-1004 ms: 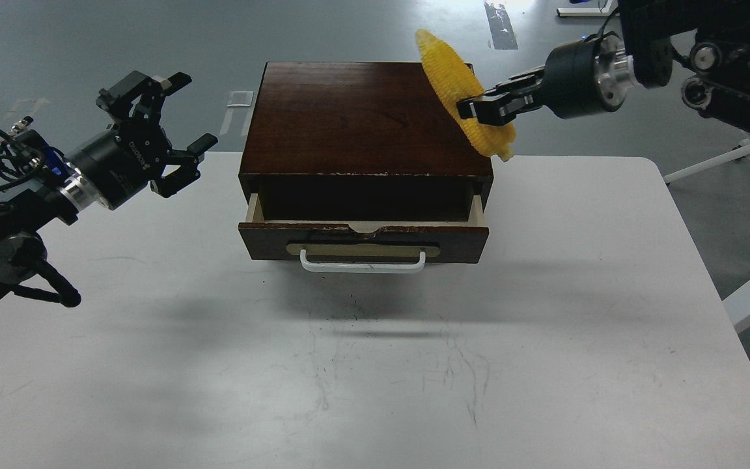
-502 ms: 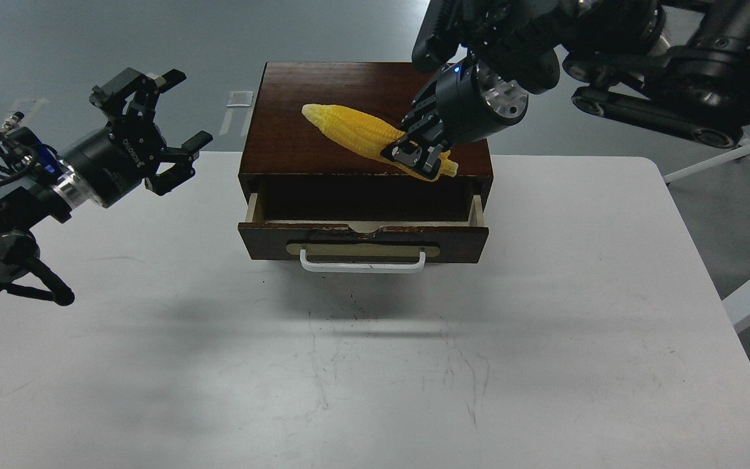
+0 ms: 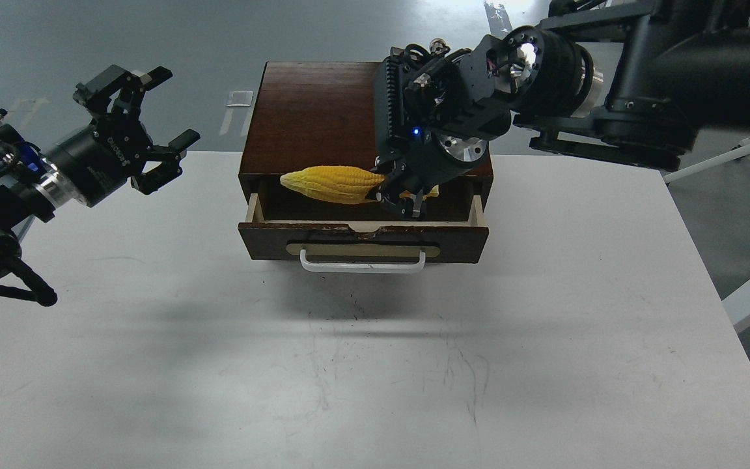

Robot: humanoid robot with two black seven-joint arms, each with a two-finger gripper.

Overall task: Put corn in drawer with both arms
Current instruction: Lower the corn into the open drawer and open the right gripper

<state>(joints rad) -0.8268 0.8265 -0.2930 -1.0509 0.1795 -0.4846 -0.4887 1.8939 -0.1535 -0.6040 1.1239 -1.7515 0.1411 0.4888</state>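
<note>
- Head view: one box-shaped dark brown wooden cabinet (image 3: pixel 323 120) stands at the far middle of one white table (image 3: pixel 544 312).
- Its single dark brown wooden pull-out drawer (image 3: pixel 363 238) is pulled partly out toward the near side; one white bar handle (image 3: pixel 362 264) on a brass plate sits on its front.
- One bright yellow corn cob (image 3: pixel 331 184) lies level over the drawer's opening, at the cabinet's near edge, tapered end pointing left.
- The black two-finger right gripper (image 3: pixel 403 200), reaching in from the far right, points down over the right half of the opening, its jaws clamped on the cob's right end; a bit of yellow shows on the gripper's right side.
- Whether the cob touches the drawer floor cannot be told.
- The black two-finger left gripper (image 3: pixel 147 117) hangs above the table's far left edge, well apart from the cabinet, its jaws spread wide and holding nothing.
- Two black arms are in view, one on each side.
</note>
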